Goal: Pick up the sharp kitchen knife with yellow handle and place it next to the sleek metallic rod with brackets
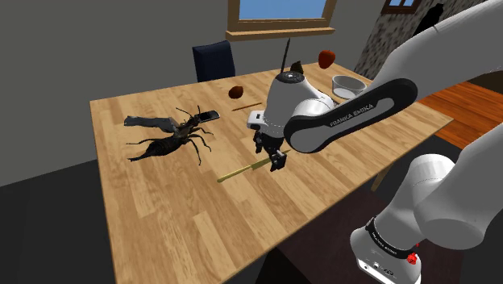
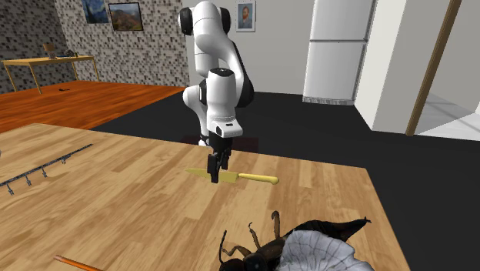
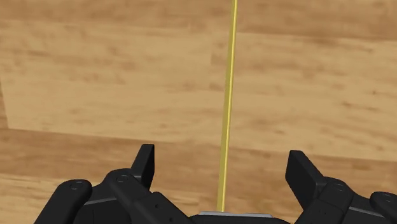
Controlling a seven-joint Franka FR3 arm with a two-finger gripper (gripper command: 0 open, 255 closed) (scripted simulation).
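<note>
The black fingers [image 3: 145, 164] stand wide apart and hold nothing. One is on each side of the yellow knife [image 3: 225, 114], which runs as a thin line straight between them and touches neither. Seen from across the room, they point straight down, low over the wooden worktop [image 2: 138, 208], about midway along the knife. The knife stands on its edge, well in from the worktop's edges. The metal rod with brackets [image 2: 46, 166] lies well apart from it, toward the second exterior view's left. A large insect model [image 2: 292, 250] sits near the opposite end.

This looks like the grasp step, not yet completed. The next move calls for the fingers to close squarely on the thin knife, lift it clear, and carry it across to set down beside the rod.
</note>
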